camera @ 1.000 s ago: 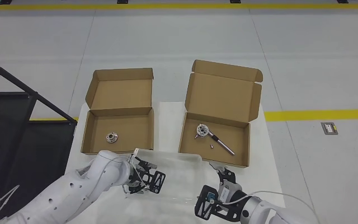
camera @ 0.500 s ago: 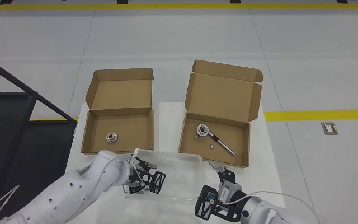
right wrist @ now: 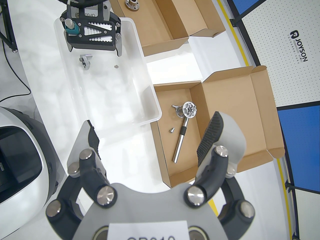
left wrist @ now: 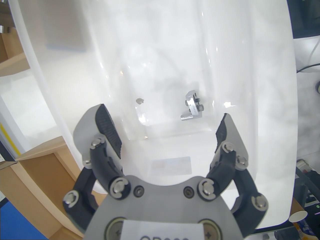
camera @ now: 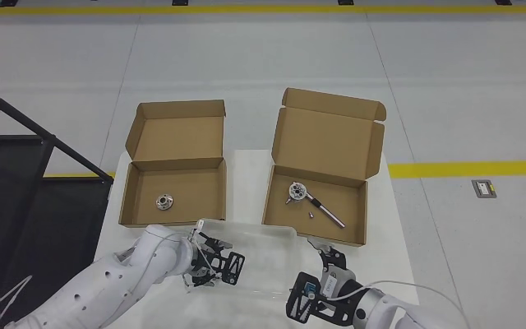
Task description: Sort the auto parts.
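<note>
Top view: we saw a flange [camera: 166, 200] lying in the left box [camera: 201, 193] and a disc part [camera: 296, 192] with a rod [camera: 326, 210] in the right box [camera: 349, 193], so we judged sorting partly done. Left wrist view: the left gripper [left wrist: 163, 111] hung spread wide and empty over the clear tray [left wrist: 275, 101], where a small bracket [left wrist: 192, 106] lay unsorted just beside it. Right wrist view: the right gripper [right wrist: 153, 119], also spread and empty, hung near the tray's near right corner.
</note>
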`<act>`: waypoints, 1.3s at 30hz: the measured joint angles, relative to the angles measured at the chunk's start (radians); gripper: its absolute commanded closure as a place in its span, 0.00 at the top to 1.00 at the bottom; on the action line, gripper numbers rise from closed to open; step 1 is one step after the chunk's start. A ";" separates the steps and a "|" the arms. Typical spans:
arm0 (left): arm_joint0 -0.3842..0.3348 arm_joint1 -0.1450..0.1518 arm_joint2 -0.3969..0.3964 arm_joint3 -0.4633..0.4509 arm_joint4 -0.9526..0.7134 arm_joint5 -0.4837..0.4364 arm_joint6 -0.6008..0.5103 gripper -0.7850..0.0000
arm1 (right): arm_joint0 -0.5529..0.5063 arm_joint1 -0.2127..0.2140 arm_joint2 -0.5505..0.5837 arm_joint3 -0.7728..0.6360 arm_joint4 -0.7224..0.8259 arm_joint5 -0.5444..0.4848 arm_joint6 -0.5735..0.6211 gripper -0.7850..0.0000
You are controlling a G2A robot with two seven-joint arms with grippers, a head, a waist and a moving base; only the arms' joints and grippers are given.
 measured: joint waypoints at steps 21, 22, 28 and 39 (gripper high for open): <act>0.013 -0.001 -0.008 -0.001 0.016 0.005 -0.009 1.00 | 0.000 0.000 0.000 0.000 0.000 0.000 0.000 1.00; 0.013 -0.002 -0.010 -0.002 0.018 -0.006 -0.013 1.00 | 0.000 0.000 0.000 0.000 0.000 0.000 0.000 1.00; 0.020 -0.012 -0.018 -0.004 0.011 -0.048 -0.073 1.00 | 0.000 0.000 0.000 0.000 0.000 0.000 0.000 1.00; 0.022 -0.060 -0.006 0.063 -0.055 -0.069 -0.173 1.00 | 0.000 0.000 0.000 0.000 0.000 0.000 0.000 1.00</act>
